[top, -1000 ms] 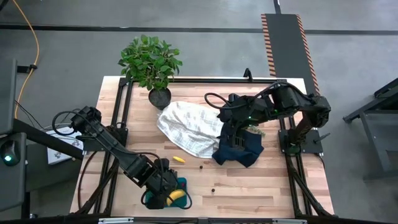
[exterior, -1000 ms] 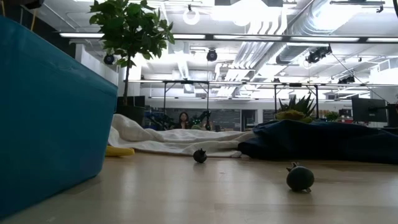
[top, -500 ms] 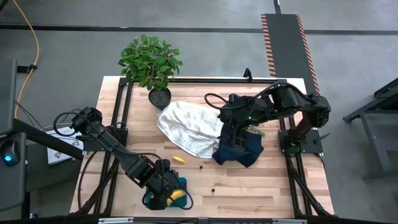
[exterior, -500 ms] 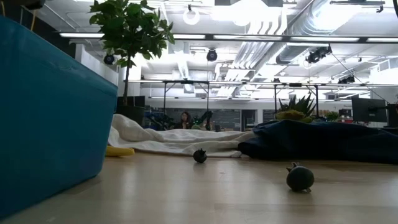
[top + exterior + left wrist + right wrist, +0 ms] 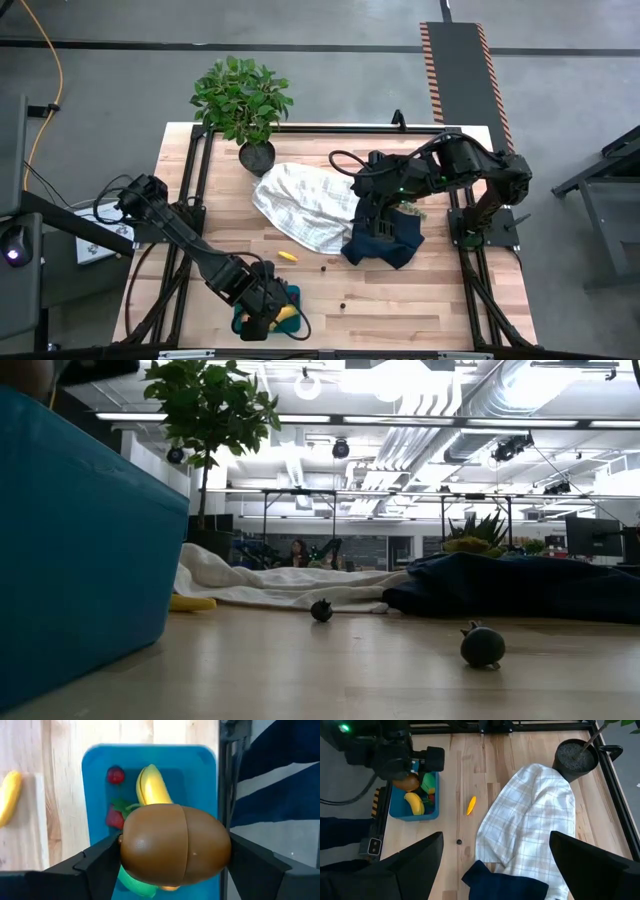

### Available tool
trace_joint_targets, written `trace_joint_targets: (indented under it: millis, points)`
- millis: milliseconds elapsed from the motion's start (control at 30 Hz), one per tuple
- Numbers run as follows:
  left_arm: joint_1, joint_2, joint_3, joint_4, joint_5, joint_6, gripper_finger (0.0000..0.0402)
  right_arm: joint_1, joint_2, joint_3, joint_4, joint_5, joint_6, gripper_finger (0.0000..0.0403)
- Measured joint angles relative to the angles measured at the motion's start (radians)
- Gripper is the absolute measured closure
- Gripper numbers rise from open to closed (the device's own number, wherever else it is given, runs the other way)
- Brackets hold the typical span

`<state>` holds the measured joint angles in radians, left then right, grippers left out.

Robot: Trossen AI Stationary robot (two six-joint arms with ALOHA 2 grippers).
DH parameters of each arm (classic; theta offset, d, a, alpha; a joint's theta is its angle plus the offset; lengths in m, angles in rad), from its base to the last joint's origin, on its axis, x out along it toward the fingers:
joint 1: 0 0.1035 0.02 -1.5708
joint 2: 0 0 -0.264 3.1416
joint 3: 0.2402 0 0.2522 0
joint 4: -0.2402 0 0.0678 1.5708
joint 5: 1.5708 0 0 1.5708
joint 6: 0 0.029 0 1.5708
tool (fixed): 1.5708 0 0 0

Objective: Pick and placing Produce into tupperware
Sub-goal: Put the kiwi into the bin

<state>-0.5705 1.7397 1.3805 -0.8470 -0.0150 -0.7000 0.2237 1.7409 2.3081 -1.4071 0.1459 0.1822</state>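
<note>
- My left gripper (image 5: pixel 175 852) is clamped on the brown kiwi (image 5: pixel 175 851), one finger at each end, hanging right over the teal tupperware (image 5: pixel 95 785) at the table's front-left edge. Not let go yet.
- Already in the tub, per left wrist view: a yellow banana (image 5: pixel 152 785), a small red piece (image 5: pixel 115 775), a strawberry-like red bit (image 5: pixel 114 818) and a green piece (image 5: pixel 135 882) mostly hidden under the kiwi.
- My judgement: task is roughly halfway. Kiwi drop is the step in hand.
- Left outside: a small yellow piece (image 5: pixel 287 256) on bare wood just beside the white checked cloth (image 5: pixel 305 205), plus two tiny dark bits (image 5: pixel 323 267) (image 5: pixel 344 296) further toward the front. In the low view they look like small dark balls (image 5: pixel 482 646) w/ stubby stems.
- My right gripper (image 5: pixel 495 870) hovers above the navy cloth (image 5: pixel 385 240) at the right-centre of the table, fingers spread wide, holding nothing.
- Something greenish (image 5: pixel 408 210) sits at the navy cloth's far edge, close to my right arm; too small to tell if it's produce.
- Around: potted plant (image 5: pixel 243 100) at the back-left, well apart from the tub. Not task stuff.
- In the way: the cloths could hide more pieces; can't tell. The tub is getting crowded, so the kiwi may roll onto the banana when released.
- The dark bits are tiny and round, prob. fiddly to pinch.
</note>
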Motion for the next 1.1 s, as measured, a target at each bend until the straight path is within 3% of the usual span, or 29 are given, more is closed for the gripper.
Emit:
trace_joint_targets:
  millis: [400,933,1100]
  points:
    - [-0.002,0.000,-0.128,0.148,0.034,-0.042,0.0101,0.000,0.000,0.000,-0.003,0.000,0.008,0.0048]
    - [-0.001,0.000,-0.135,0.170,0.042,-0.038,0.0100,0.000,0.000,0.000,-0.003,0.000,0.008,0.0048]
    - [0.000,0.000,-0.134,0.170,0.048,-0.041,0.0075,0.000,0.000,0.000,-0.003,0.000,0.008,0.0048]
